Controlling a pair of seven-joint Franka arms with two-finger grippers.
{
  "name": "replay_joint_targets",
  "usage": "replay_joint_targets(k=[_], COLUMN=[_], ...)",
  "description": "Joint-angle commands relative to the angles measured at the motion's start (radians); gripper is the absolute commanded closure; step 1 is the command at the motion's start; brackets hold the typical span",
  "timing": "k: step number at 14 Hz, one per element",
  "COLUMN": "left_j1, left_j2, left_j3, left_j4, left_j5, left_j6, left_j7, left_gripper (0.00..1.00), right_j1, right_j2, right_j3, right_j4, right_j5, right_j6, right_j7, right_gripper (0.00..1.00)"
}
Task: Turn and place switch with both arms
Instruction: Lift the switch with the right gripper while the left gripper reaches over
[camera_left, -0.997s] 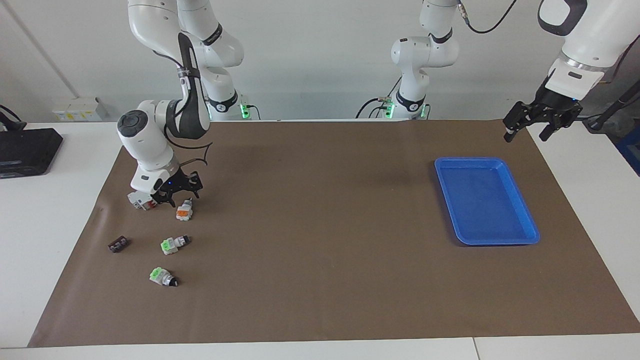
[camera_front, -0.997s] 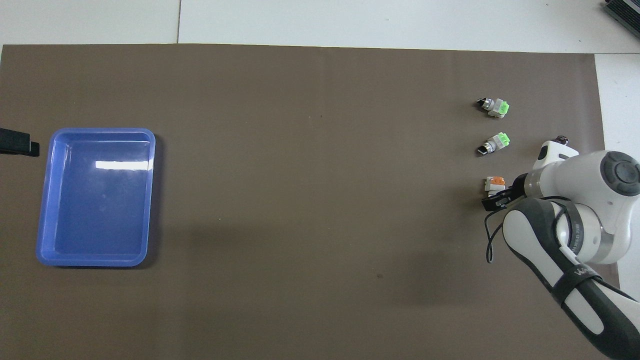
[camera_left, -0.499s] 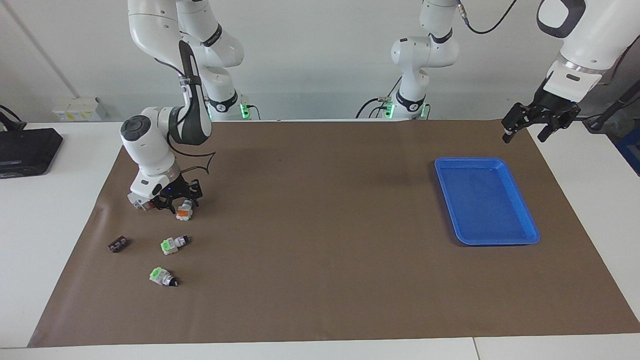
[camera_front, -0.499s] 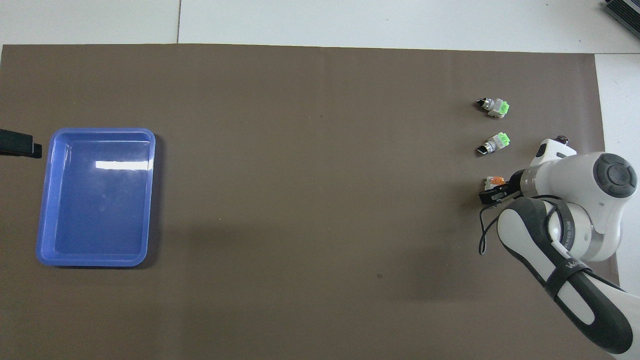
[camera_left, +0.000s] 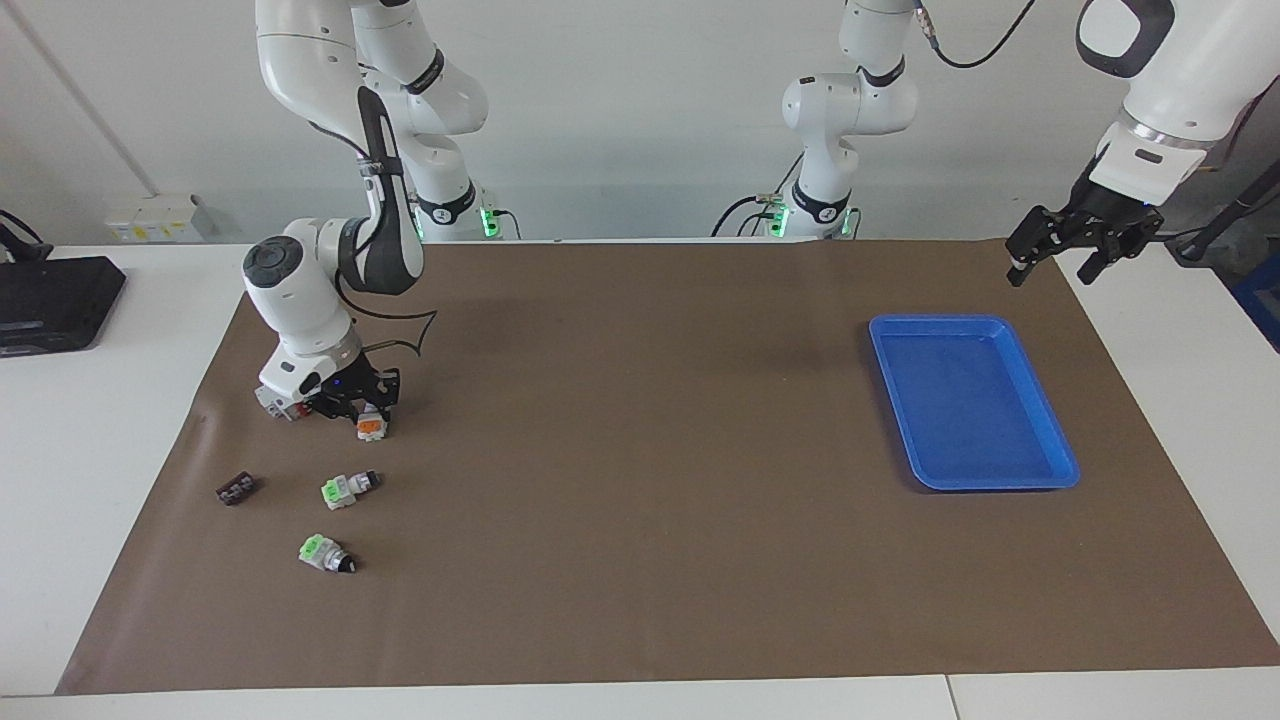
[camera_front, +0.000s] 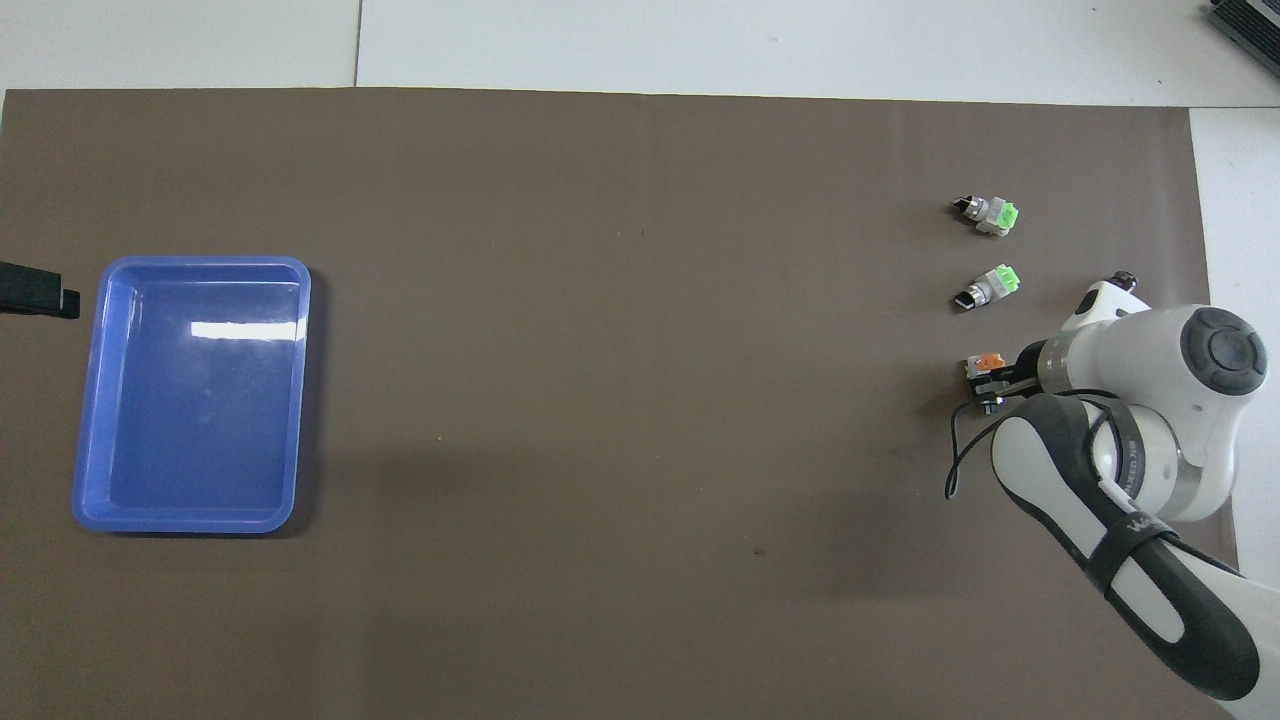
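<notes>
I see the right gripper (camera_left: 367, 411) down on the brown paper mat (camera_left: 640, 480), fingers closed on the orange-ended switch (camera_left: 371, 426), a small white-grey cylinder lying at the right arm's end of the table. A white block with red (camera_left: 276, 401) sits just beside it. Two green-marked switches (camera_left: 348, 488) (camera_left: 325, 553) and a dark clip (camera_left: 236, 488) lie farther from the robots. My left gripper (camera_left: 1052, 256) waits, wide, above the mat's edge near the glossy blue tray (camera_left: 1062, 472). Mid-mat stays open.

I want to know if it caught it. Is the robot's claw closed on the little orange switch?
Shut on it. The right gripper is down at the orange switch, fingertips pinched onto its white body on the brown mat.
</notes>
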Motion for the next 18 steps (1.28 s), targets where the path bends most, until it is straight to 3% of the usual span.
replay_joint_targets(k=[1, 4, 7, 9, 11, 12, 14, 16, 18], left_j1=[0.011, 0.009, 0.011, 0.009, 0.011, 0.018, 0.049, 0.055, 0.086], left_j2=[-0.032, -0.032, -0.032, -0.032, -0.038, -0.041, -0.055, -0.064, -0.065], left_j3=[-0.003, -0.003, -0.003, -0.003, -0.003, 0.000, 0.000, 0.000, 0.002], left_j4=[-0.041, -0.041, -0.042, -0.042, -0.053, -0.062, -0.093, -0.116, -0.137], left_j5=[0.000, 0.000, 0.000, 0.000, -0.018, -0.057, -0.094, -0.144, -0.222], left_j6=[0.025, 0.025, 0.025, 0.025, 0.025, 0.025, 0.026, 0.025, 0.005], left_j7=[0.020, 0.020, 0.020, 0.023, 0.023, 0.022, 0.022, 0.016, 0.006], left_gripper=[0.00, 0.00, 0.00, 0.00, 0.01, 0.08, 0.10, 0.18, 0.19], right_j1=[0.001, 0.039, 0.092, 0.092, 0.105, 0.133, 0.196, 0.265, 0.349], right_j2=[0.004, 0.001, 0.002, 0.002, 0.002, 0.002, 0.002, 0.005, 0.006], right_j3=[0.003, 0.016, 0.018, 0.019, 0.020, 0.020, 0.018, 0.020, 0.019], right_j4=[0.017, 0.114, 0.228, 0.228, 0.228, 0.231, 0.240, 0.243, 0.249], right_j5=[0.008, 0.068, 0.313, 0.361, 0.552, 0.645, 0.787, 0.939, 1.106], right_j6=[-0.034, -0.219, -0.377, -0.381, -0.390, -0.387, -0.364, -0.289, -0.205], right_j7=[0.114, 0.424, 0.589, 0.612, 0.667, 0.719, 0.835, 0.950, 1.043], right_gripper=[1.00, 1.00, 1.00, 1.00, 1.00, 1.00, 1.00, 1.00, 1.00])
